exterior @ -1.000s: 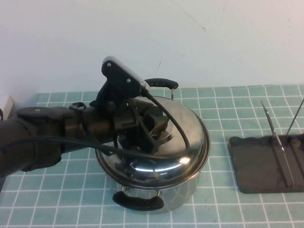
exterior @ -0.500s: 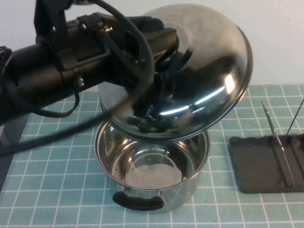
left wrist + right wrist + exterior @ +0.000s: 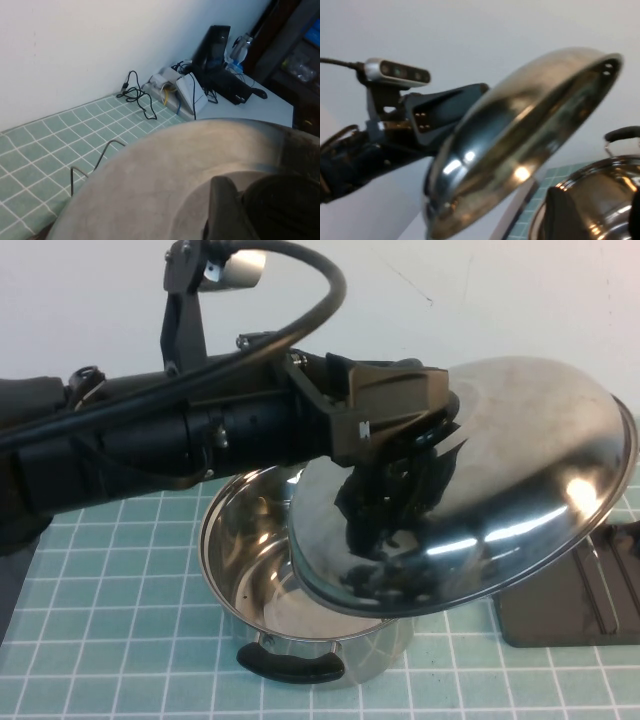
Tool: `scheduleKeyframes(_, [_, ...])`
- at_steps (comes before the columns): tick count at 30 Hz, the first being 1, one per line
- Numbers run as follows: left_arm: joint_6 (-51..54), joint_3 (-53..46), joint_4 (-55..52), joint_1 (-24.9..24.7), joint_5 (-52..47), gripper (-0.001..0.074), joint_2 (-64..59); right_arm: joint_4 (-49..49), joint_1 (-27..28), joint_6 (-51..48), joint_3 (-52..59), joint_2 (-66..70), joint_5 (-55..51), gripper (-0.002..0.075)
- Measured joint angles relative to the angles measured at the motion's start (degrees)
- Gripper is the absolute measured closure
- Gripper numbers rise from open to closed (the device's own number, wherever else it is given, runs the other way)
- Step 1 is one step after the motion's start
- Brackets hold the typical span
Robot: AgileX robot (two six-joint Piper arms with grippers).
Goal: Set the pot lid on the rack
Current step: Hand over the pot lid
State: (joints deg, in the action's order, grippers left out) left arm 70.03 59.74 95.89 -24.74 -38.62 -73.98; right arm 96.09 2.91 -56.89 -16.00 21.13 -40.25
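Above pot [image 3: 300,580], left tool [image 3: 425,430] gripping pot lid [image 3: 500,510].

The left gripper [image 3: 425,430] is closed on the pot lid [image 3: 500,490], whose knob is buried between the fingers and cannot be made out. Below and beyond that gripper, the tilted lid covers the upper left part of the rack [image 3: 570,605]; most of its dark tray shows, running off the high view's right edge. The pot [image 3: 250,540] beneath the gripper has its far rim and far handle hidden by the arm and lid. The right gripper [image 3: 592,215] appears only as blurred dark shapes at its own camera's edge, cut off.
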Motion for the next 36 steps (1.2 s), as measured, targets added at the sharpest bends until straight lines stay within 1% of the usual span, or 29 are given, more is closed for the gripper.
scheduleKeyframes(5, [-0.1,0.0,0.0,0.0,-1.2,0.0410,0.0,0.4,0.0,0.3,-7.7,10.0,-5.3,0.0332])
scheduleKeyframes(8, [-0.1,0.1,0.0,0.0,-1.8,0.0410,0.0,0.4,0.0,1.6,-11.0,14.9,-7.8,0.0295])
scheduleKeyframes(17, [2.6,0.1,0.0,0.0,-1.8,0.0410,0.0,0.4,0.0,8.5,-16.5,26.9,-13.8,0.0280])
scheduleKeyframes(24, [4.6,0.1,0.0,0.0,-2.0,0.0410,0.0,0.4,-0.2,9.8,-21.5,34.4,-17.7,0.0279])
scheduleKeyframes(27, [6.7,0.1,0.1,-1.3,-1.8,0.0410,0.0,0.4,-1.5,9.8,-23.8,37.0,-18.3,0.0279])
scheduleKeyframes(29, [8.9,0.1,0.2,-2.9,-1.1,0.0410,0.0,0.4,-2.7,9.8,-25.1,38.5,-18.5,0.0288])
scheduleKeyframes(31, [11.2,0.2,0.7,-4.8,0.8,0.0410,-0.1,0.2,-3.9,9.1,-26.1,39.9,-18.5,0.0325])
scheduleKeyframes(34, [14.5,0.2,0.9,-6.4,3.2,0.0410,-0.5,0.3,-4.6,7.4,-26.8,41.0,-18.6,0.0433])
scheduleKeyframes(35, [15.3,0.2,0.9,-6.6,4.0,0.0410,-1.0,0.4,-4.7,6.4,-27.0,41.0,-18.6,0.0498])
scheduleKeyframes(36, [15.8,0.2,0.7,-6.7,4.8,0.0410,-1.3,0.4,-4.9,5.6,-27.0,41.0,-18.8,0.0544])
